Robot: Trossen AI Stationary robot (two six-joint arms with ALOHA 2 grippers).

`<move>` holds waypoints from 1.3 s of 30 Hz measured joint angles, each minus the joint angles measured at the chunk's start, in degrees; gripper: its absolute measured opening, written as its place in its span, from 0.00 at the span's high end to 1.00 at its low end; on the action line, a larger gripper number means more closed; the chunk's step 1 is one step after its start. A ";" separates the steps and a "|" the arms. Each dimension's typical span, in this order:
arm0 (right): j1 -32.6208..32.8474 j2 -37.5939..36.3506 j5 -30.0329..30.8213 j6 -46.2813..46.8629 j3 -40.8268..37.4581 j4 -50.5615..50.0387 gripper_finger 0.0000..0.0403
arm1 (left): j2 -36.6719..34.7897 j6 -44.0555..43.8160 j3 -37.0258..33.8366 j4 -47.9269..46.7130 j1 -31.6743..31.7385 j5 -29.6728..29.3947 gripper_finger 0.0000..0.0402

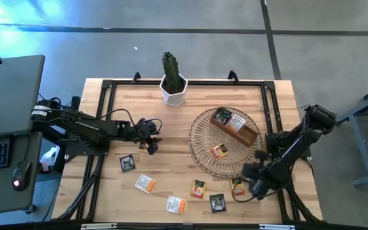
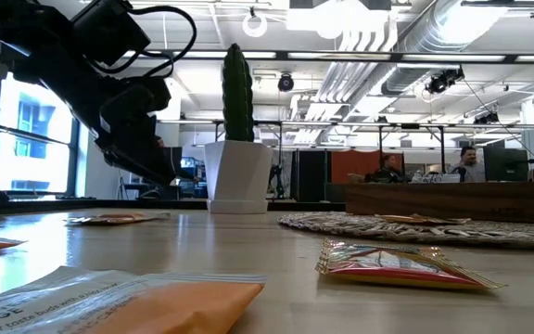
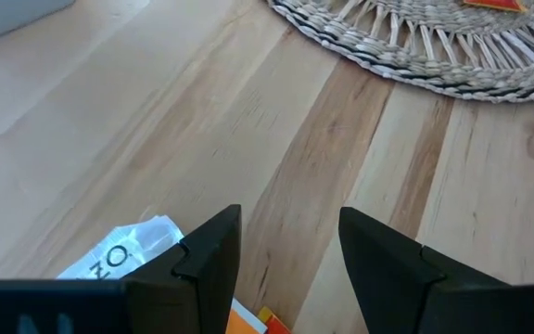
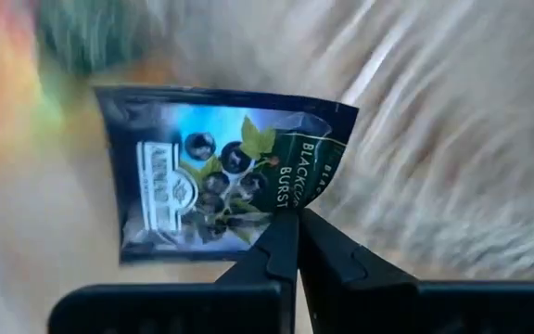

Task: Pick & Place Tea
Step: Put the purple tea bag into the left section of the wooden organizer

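Note:
Several flat tea sachets lie on the wooden table: a black one, white-and-orange ones, yellow-red ones and another black one. One yellow-red sachet lies on the round wicker tray. My right gripper is at the tray's near-right rim, shut on a black sachet with a green label. My left gripper hangs open over bare wood left of the tray, and a white-and-orange sachet lies under it. My right gripper pinches the black sachet between its two fingertips at one edge, near a corner. The sachet sticks out ahead of the fingers with its printed face toward the wrist camera. What lies behind it is blurred, and the high view hides it under the gripper.
A brown wooden box holding sachets stands on the tray. A cactus in a white pot stands at the table's far edge. A black frame runs round the table. Bare wood lies between the left gripper and the tray.

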 joint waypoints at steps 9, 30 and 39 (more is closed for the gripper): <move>-9.18 -0.27 33.36 -9.04 8.04 -6.52 1.00 | 0.00 1.97 0.00 0.47 0.00 -2.37 0.55; -56.73 -0.49 33.98 -58.22 11.68 4.01 1.00 | -0.02 5.48 0.02 5.05 0.00 -3.74 0.55; -57.48 -0.49 28.60 -61.02 11.67 3.65 1.00 | -0.02 6.56 0.02 5.07 0.00 -3.04 0.55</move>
